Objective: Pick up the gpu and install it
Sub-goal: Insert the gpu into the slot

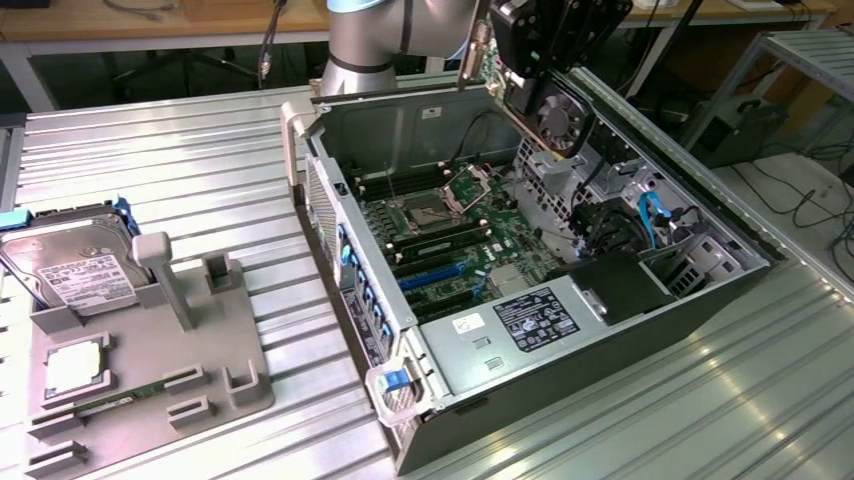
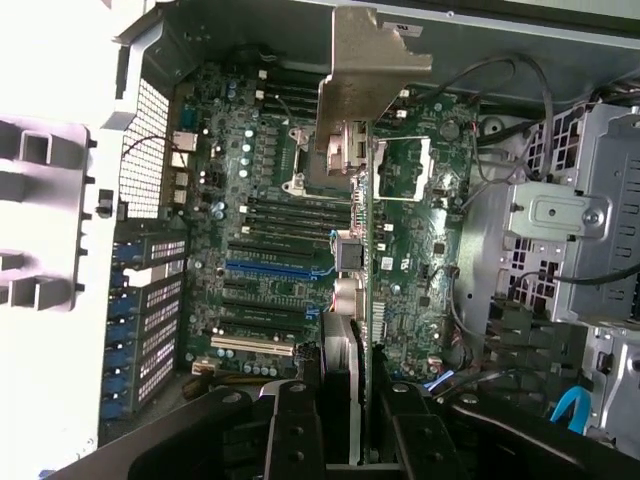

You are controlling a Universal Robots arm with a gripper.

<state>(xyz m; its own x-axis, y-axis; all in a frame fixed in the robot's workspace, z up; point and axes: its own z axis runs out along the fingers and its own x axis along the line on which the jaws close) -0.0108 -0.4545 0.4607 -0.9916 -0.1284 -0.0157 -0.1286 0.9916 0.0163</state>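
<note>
The gpu (image 2: 365,100) shows edge-on in the wrist view: a thin dark-green card with a broad, dull silver bracket at its far end and a small metal block on one face. The black fingers (image 2: 290,430) of the gripper (image 2: 350,405) stand narrow, closed on the card's near end. In the exterior view the gripper (image 1: 541,45) sits at the upper middle of the frame and holds the gpu (image 1: 497,80) upright above the far rim of the open computer case (image 1: 334,190), well apart from the motherboard (image 1: 454,230) below. The case lies on its side with its open face up, so its walls form a raised edge all round the board. Inside, toward the exterior view's right, a drive cage (image 2: 560,215) and cables crowd the space. The blue slot (image 2: 270,268) and its neighbours lie bare. On the exterior view's left, a grey holder (image 1: 147,340) with a hard drive (image 1: 74,265) stands on the ribbed metal table (image 1: 160,150), apart from the case.
</note>
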